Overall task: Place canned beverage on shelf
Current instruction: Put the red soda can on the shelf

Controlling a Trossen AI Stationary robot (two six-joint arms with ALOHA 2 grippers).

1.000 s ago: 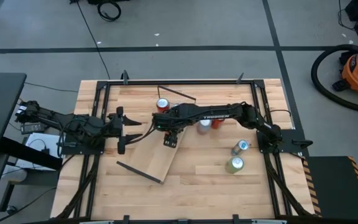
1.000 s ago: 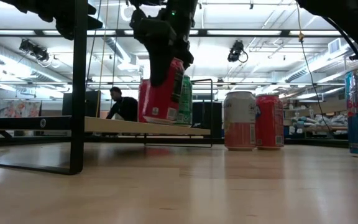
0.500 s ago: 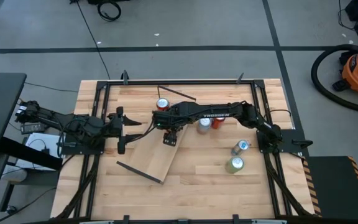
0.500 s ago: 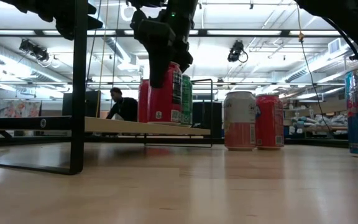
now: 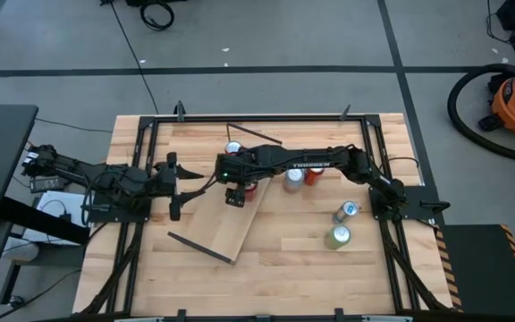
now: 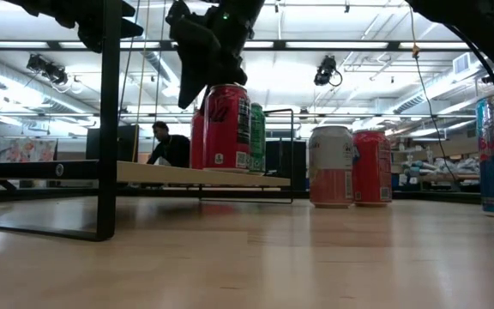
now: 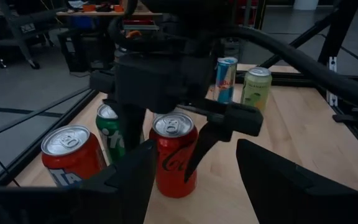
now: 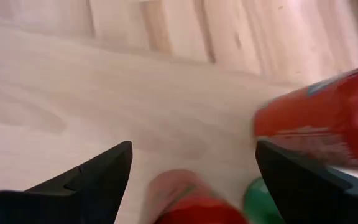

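Red can (image 6: 228,126): upright on the shelf (image 6: 191,175), long axis vertical, directly below and just clear of the right end effector (image 6: 197,64), fingers spread wide and empty; left end effector (image 5: 173,186), half open and empty, waits at the shelf's near side.

red cola can (image 6: 228,127) | green can (image 7: 112,127) | light-wood shelf (image 5: 226,224)

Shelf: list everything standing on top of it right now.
On the shelf stand three upright cans: a red cola can, a green can behind it, and another red can beside them. The open right gripper hovers above, hiding part of the shelf from overhead.
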